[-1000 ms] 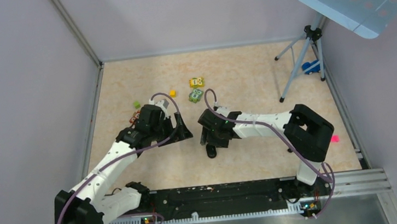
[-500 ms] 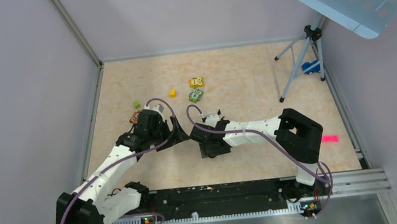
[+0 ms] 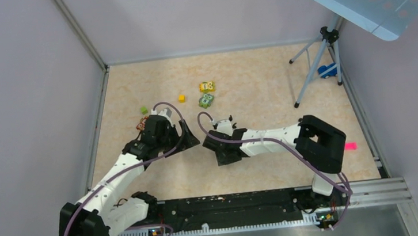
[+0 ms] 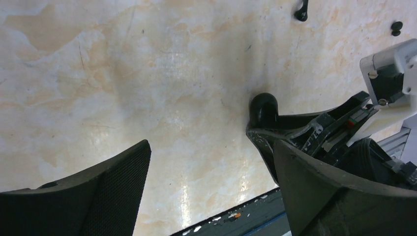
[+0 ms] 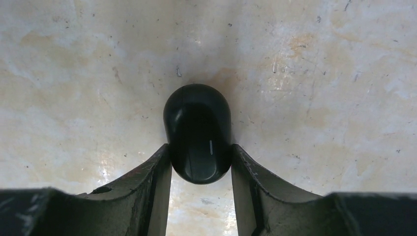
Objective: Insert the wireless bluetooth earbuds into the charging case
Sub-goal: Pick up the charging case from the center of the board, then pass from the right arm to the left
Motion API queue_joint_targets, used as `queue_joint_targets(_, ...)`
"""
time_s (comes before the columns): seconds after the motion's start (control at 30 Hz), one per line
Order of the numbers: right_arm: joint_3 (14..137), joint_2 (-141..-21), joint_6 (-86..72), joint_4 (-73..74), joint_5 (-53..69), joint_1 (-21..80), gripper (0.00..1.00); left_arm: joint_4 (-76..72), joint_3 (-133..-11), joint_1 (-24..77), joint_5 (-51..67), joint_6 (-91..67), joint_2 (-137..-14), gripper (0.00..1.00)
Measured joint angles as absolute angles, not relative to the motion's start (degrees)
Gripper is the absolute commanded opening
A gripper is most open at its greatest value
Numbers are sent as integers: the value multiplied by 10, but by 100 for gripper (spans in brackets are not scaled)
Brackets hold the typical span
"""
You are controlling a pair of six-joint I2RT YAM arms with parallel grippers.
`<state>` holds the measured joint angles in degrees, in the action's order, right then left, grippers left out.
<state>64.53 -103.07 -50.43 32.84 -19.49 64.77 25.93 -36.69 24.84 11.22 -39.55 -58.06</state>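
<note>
The right pincer (image 5: 200,150) has moved over the charging case (image 5: 196,115) and closed against its sides.

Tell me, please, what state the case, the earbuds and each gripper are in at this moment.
charging case: lid shut, pinched between the right gripper's fingers.
right gripper: shut on the charging case.
left gripper: open, holding nothing.
earbuds: loose on the table, not in the charging case.
</note>
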Motion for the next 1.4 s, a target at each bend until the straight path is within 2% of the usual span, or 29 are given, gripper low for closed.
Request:
queue_joint_targets(0.2,541,-949,-481,241,-181,648,26,226,-367,247,157,-376,-580,95)
queue_joint_targets(0.4,428,-821,-473,144,-161,648,26,102,-323,246,281,-405,-575,90)
queue_joint_targets(0.57,383,-753,-461,69,-159,648,26,13,-313,245,395,-436,-642,85)
queue_joint_targets(0.8,378,-744,-442,27,-152,648,26,-46,-313,245,451,-470,-688,76)
queue_joint_targets(1.4,379,-744,-437,14,-149,648,26,-92,-305,248,465,-510,-744,68)
